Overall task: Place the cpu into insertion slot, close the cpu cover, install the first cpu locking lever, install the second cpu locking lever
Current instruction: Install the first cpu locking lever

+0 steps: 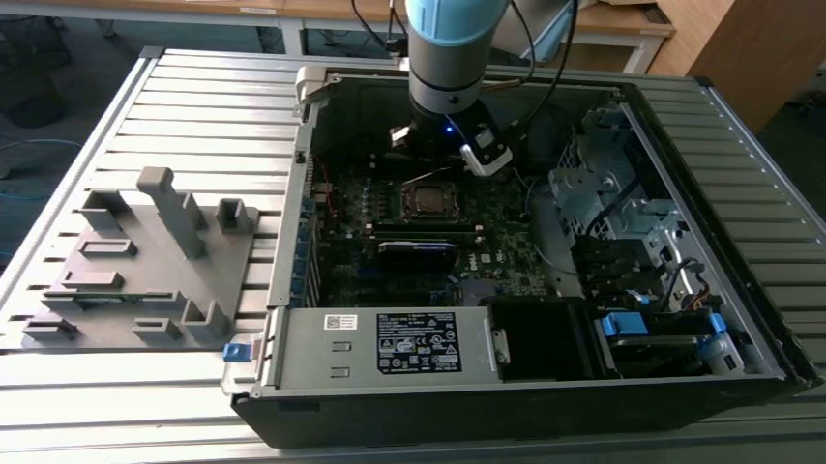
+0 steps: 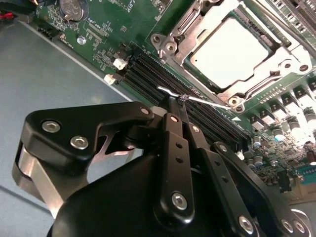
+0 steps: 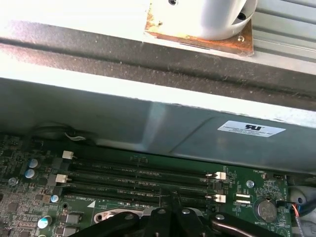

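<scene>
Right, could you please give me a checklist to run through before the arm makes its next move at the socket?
1. Cpu seated in slot: ok, it lies flat inside.
2. Cover down: ok, its frame lies around the cpu.
3. Gripper on lever: ok, the jaws are shut on the thin rod.
4. Lever latched: not ok, it seems to stand out over the memory slots, beside the socket.
</scene>
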Motion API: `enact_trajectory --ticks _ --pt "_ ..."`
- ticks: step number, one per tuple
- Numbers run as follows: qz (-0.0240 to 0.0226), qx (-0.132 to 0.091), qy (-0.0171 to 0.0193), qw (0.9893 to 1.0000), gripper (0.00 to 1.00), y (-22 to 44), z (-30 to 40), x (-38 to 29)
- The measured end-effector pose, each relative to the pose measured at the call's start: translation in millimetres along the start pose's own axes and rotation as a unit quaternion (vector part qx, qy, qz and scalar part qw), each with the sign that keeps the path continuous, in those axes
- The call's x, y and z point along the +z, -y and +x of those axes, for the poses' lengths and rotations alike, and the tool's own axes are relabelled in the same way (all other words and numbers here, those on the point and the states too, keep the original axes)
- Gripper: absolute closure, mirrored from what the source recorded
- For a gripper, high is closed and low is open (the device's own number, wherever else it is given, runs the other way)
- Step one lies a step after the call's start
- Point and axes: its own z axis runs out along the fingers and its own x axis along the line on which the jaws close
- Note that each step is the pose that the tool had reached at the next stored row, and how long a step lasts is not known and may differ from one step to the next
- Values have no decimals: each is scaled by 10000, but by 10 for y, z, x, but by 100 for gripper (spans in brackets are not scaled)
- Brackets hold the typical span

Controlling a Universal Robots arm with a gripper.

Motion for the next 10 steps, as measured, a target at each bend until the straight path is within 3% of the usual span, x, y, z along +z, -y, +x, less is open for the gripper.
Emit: enact_trajectory --ticks 3,5,7,10 --pt "60 42 -142 9999 90 2 0 5" --pt "96 62 -215 9997 90 3 0 8" --pt "110 68 -236 9996 90 3 2 9" --pt "111 68 -237 9996 90 3 1 8"
